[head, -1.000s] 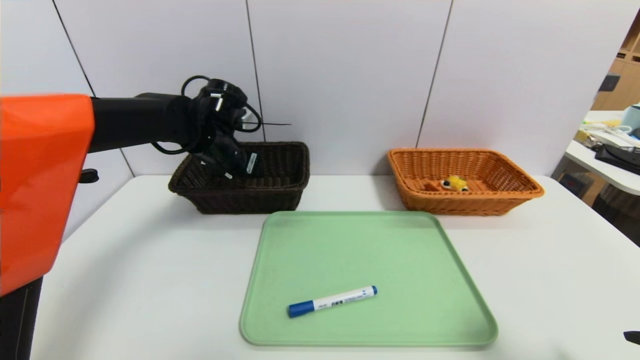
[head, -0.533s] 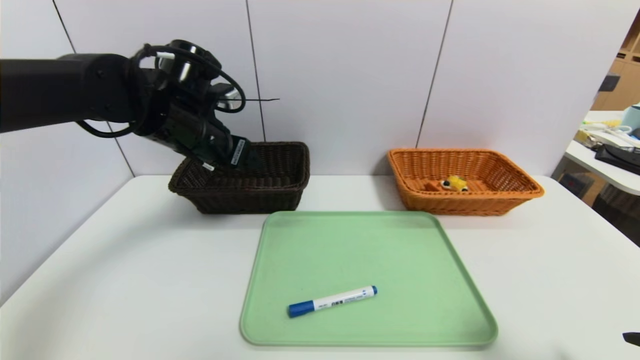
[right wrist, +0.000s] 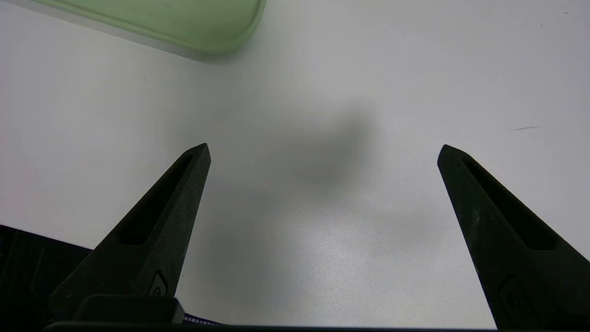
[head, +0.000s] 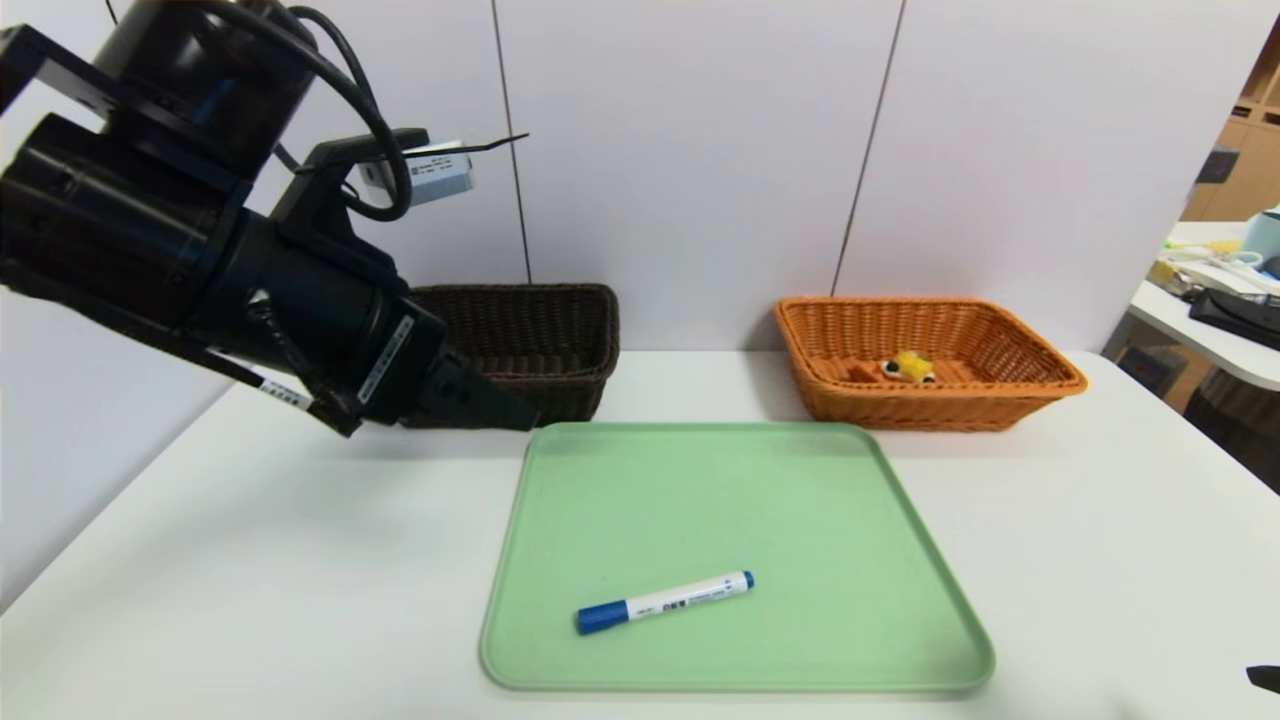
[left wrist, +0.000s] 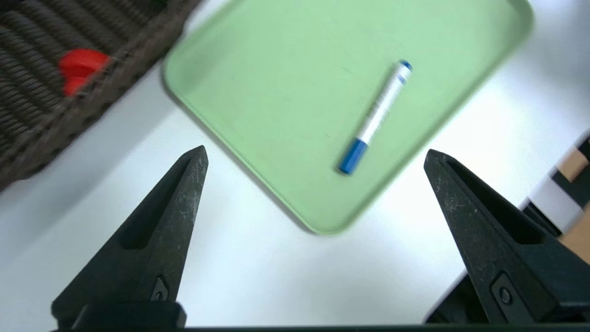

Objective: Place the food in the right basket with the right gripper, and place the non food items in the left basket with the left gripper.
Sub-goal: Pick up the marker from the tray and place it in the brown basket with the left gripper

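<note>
The white marker pen with blue cap lies on the green tray, toward its near side. In the dark brown left basket rests the red rubber duck. The orange right basket holds the waffle wedge. My left gripper hangs open and empty in front of the dark basket, above the table by the tray's far left corner. Low over bare table near the tray's corner, my right gripper is open and empty.
The white table carries everything. A white panelled wall stands right behind the baskets. Another table with clutter sits off to the far right.
My left arm has pulled back out of the dark basket toward me and now hangs in front of it, its jaws a little wider. The pen and the waffle have not moved.
</note>
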